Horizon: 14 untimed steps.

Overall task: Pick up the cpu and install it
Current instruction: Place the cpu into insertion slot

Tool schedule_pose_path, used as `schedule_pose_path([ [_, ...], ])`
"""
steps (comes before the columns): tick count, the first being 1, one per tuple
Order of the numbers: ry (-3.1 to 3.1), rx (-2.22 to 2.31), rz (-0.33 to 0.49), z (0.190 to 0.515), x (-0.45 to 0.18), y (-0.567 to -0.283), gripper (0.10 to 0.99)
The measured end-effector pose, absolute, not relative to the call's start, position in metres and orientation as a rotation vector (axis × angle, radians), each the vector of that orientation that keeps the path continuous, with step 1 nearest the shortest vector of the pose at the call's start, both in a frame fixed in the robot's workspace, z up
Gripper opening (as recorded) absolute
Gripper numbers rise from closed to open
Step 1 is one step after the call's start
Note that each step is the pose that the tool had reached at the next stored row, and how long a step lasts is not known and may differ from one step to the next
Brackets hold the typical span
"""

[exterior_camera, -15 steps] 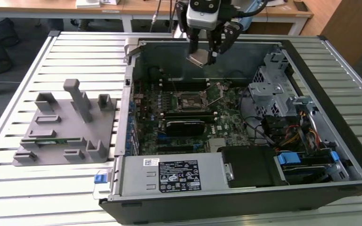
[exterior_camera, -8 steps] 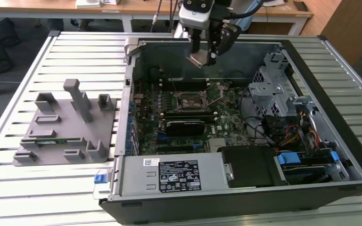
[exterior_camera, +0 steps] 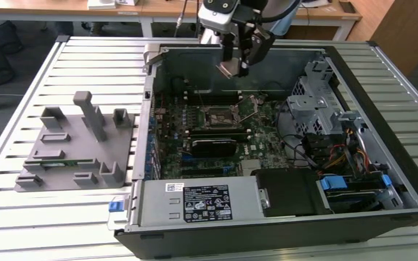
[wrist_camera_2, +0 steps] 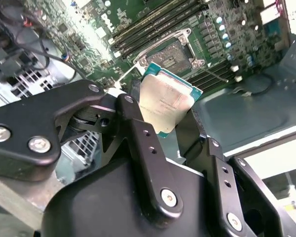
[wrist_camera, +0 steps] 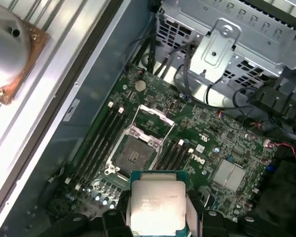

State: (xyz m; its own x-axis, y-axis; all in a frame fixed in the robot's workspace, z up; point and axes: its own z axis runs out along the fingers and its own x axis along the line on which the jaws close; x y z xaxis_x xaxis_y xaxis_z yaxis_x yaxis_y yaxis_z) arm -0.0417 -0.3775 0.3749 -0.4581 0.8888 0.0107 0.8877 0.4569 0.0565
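The hand (exterior_camera: pixel 237 66) is clamped on the cpu (wrist_camera_2: pixel 165 101), its fingers (wrist_camera_2: pixel 133 123) gripping two opposite edges with the silvery top left bare. The chip hangs in the air over the open case (exterior_camera: pixel 267 242), well apart from the board (wrist_camera: pixel 207 123). The socket (wrist_camera: pixel 133 155) lies below the cpu and a little aside of it, with its lid (wrist_camera: pixel 155 118) swung up and its cavity bare.

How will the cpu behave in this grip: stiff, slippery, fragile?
Probably stiff: the cpu shows as a flat, unbent plate held in the gripper. Its smooth metal top and thin edges suggest it could slip or twist if squeezed lightly. Likely light, yet fragile: it hangs clear above the motherboard, so a drop could harm either.
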Motion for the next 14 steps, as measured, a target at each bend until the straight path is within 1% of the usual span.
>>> schedule_pose_path([
  [14, 2.434, 1.942, 0.079, 0.3727, -0.0417, -0.3775, 0.533],
])
